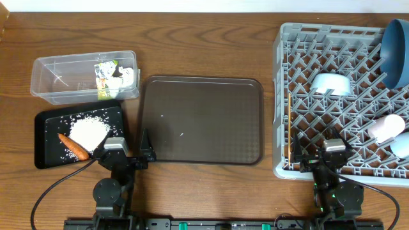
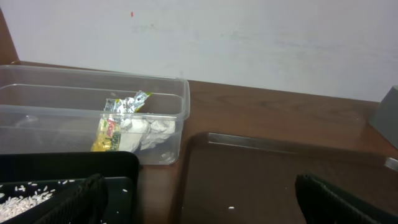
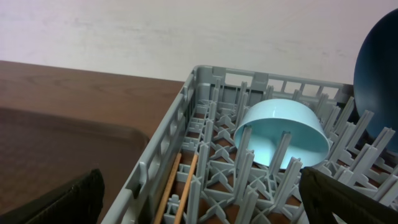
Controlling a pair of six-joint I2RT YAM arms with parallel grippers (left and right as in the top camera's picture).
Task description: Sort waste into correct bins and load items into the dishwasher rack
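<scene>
Left hand (image 1: 120,148) hanging wide open, empty, at near right corner of black tray (image 1: 48,150) carrying rice (image 1: 87,132), carrot stick (image 1: 72,145). Right hand (image 1: 332,149) gaping, empty, over rack (image 1: 279,96) front edge. Chopsticks (image 1: 290,128), bowl (image 1: 331,83), cup (image 1: 386,126), plate (image 1: 397,51) sitting inside. Farther left, clear tub (image 1: 57,73) holding wrapper (image 1: 105,80), paper wads (image 1: 126,76).

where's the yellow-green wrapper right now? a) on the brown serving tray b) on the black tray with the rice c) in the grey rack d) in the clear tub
d: the wrapper lies inside the clear tub, beside the white paper wads.
</scene>
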